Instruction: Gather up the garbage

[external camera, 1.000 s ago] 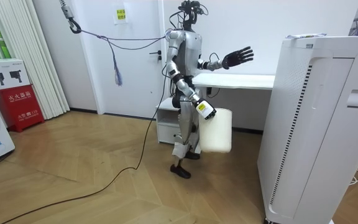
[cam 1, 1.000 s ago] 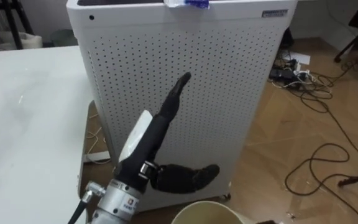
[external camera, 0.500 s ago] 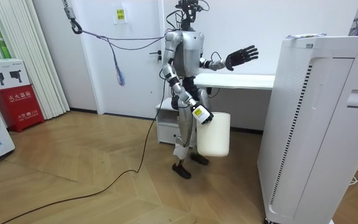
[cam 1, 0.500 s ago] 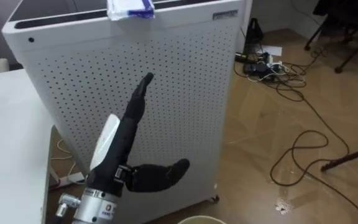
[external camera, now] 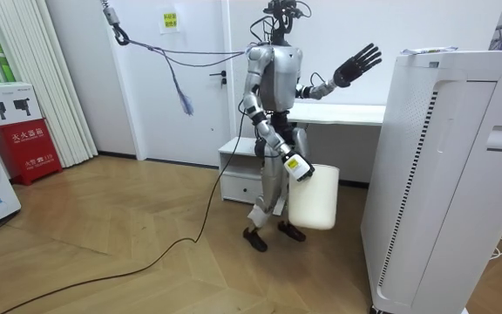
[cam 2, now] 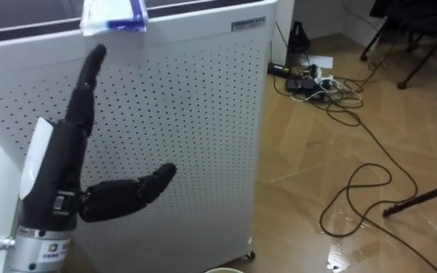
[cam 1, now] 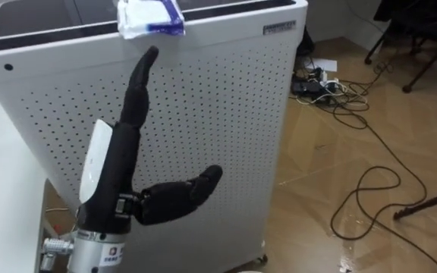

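Beside perforated cabinet [cam 1: 226,98] | we hold left hand [cam 1: 116,178] up, fingers straight and wide, tips just below wrapper [cam 1: 151,17] on top: reach pending | bin [external camera: 314,199] at right hand [external camera: 296,164] for drop.

We see the garbage [cam 1: 151,17]: a small, crumpled white wrapper with a blue patch on it. It lies on top of a big white cabinet [cam 1: 218,106] that is full of little holes. It sits right at the front edge, and a bit of it sticks out over that edge. We also see a white trash bin [external camera: 314,199]. It is tall and plain, with its open end up, tipped a little. It hangs off the floor beside the robot's legs, near the cabinet.
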Tool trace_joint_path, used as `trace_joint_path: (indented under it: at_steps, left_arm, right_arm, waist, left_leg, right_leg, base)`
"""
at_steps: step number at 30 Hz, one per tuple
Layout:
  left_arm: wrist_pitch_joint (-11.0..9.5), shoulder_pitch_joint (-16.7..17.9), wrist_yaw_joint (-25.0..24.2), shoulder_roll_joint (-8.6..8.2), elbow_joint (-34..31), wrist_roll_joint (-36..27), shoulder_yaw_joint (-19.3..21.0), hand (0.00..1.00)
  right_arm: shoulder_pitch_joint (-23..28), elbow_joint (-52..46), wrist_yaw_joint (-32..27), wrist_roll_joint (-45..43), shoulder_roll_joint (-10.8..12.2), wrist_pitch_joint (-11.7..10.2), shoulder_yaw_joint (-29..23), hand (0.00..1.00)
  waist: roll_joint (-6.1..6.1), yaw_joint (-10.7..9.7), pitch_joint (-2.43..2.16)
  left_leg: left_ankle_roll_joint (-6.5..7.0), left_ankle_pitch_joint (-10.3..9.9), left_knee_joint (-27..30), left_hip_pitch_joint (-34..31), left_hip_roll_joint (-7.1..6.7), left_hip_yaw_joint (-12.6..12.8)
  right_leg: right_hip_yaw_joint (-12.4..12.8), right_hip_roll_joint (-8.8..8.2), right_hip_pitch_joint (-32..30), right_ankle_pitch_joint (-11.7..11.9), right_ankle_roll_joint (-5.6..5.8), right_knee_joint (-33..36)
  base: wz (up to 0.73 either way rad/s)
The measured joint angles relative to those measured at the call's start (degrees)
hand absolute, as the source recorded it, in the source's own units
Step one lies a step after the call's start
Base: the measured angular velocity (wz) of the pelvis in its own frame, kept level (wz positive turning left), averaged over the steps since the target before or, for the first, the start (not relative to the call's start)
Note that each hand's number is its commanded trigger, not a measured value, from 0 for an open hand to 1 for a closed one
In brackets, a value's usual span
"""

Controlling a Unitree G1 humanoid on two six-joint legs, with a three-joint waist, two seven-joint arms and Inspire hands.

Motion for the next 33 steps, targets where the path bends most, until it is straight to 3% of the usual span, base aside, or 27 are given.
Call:
trace_joint_path:
  at_steps: [3,5,6,7,8,9,12,14,15,21,33]
  left_arm:
    - [-0.81,-0.2,1.93,0.3,-0.02,2.06,0.13,0.0]
    - [-0.91,-0.52,3.1,0.26,-0.37,2.25,0.17,0.0]
    - [-0.9,-0.7,4.3,0.36,-1.34,2.99,0.36,0.0]
    - [-0.9,-0.73,4.99,0.34,-1.79,3.23,0.34,0.0]
    - [-0.91,-0.73,6.4,0.31,-2.25,3.94,0.41,0.0]
    - [-0.86,-0.58,7.35,0.22,-2.16,4.7,0.41,0.0]
    - [-0.92,-0.75,8.22,0.58,-2.83,7.76,0.38,0.0]
    - [-0.91,-0.7,8.22,0.85,-3.67,8.61,0.38,0.0]
    - [-0.88,-0.7,8.44,1.06,-4.43,8.62,0.38,0.0]
    - [-0.84,-0.69,10.1,1.81,-6.19,9.03,0.25,0.0]
    - [-0.38,0.0,11.53,2.5,-6.15,16.71,-0.14,0.0]
  right_arm:
    - [0.0,0.11,-0.57,-0.07,0.57,0.0,0.08,1.0]
    - [-0.01,0.07,-0.52,-0.07,0.58,-0.01,0.05,1.0]
    - [-0.03,-0.17,-0.43,-0.05,0.57,-0.01,0.01,1.0]
    - [0.03,-0.23,-0.36,-0.06,0.57,0.01,0.01,1.0]
    - [0.02,-0.3,-0.18,-0.14,0.76,0.04,0.0,1.0]
    - [0.05,-0.45,0.03,-0.32,0.88,0.04,-0.04,1.0]
    - [-0.47,-0.53,0.63,-0.62,0.83,0.04,-0.07,1.0]
    - [-0.48,-0.57,0.95,-0.6,0.86,0.03,0.0,1.0]
    - [-0.55,-0.69,0.94,-0.6,0.82,0.03,-0.01,1.0]
    - [-0.59,-0.78,0.87,-0.59,0.48,0.03,-0.02,1.0]
    - [-0.64,-1.24,1.54,-0.59,0.7,0.0,-0.01,1.0]
  waist:
    - [1.03,-0.2,0.08]
    - [1.81,-0.48,0.28]
    - [2.05,-0.75,0.36]
    - [2.1,-0.97,0.41]
    - [1.91,-1.44,0.37]
    - [2.11,-1.94,0.19]
    - [2.28,-2.05,-0.16]
    - [1.7,-1.41,-0.13]
    - [1.29,-1.34,-0.34]
    - [0.8,-1.55,-0.51]
    - [1.04,-1.63,-0.32]
  left_leg:
    - [1.17,-1.62,0.86,1.99,-0.12,0.46]
    - [1.24,-2.27,0.72,2.89,0.2,-1.16]
    - [1.17,-2.21,0.25,2.88,0.54,-1.96]
    - [1.13,-2.17,0.07,2.83,0.66,-2.38]
    - [1.1,-2.16,-0.22,2.86,0.73,-2.64]
    - [0.78,-2.41,-0.31,3.15,0.66,-3.75]
    - [-0.17,-2.08,-2.96,4.86,1.69,-4.74]
    - [-0.44,-1.92,-4.66,6.58,2.5,-4.66]
    - [-0.6,-1.83,-5.57,7.26,2.91,-4.65]
    - [-0.8,-1.71,-8.64,9.79,3.71,-5.44]
    - [-0.81,-1.69,-10.58,11.72,4.0,-5.47]
  right_leg:
    - [-1.33,-1.69,-2.5,1.65,1.18,9.75]
    - [-0.97,-1.16,-4.7,2.42,1.43,12.12]
    - [-0.84,-0.31,-6.59,0.81,0.99,8.79]
    - [-1.01,0.14,-7.52,0.78,0.8,6.14]
    - [-1.3,0.36,-9.51,2.48,0.7,0.05]
    - [-1.97,0.34,-10.42,8.43,-1.08,-1.99]
    - [-3.4,1.83,-7.27,9.34,-1.93,-6.23]
    - [-3.48,2.96,-5.28,9.73,-2.24,-8.26]
    - [-3.62,3.4,-4.34,10.06,-2.33,-9.77]
    - [-4.54,4.91,-0.69,11.17,-2.32,-14.87]
    - [-4.61,5.56,2.23,12.3,-1.98,-18.8]
  base:
    - [0.0]
    - [0.12]
    - [0.26]
    - [0.36]
    - [0.43]
    - [0.43]
    - [0.17]
    - [0.0]
    - [-0.05]
    - [0.03]
    - [0.02]
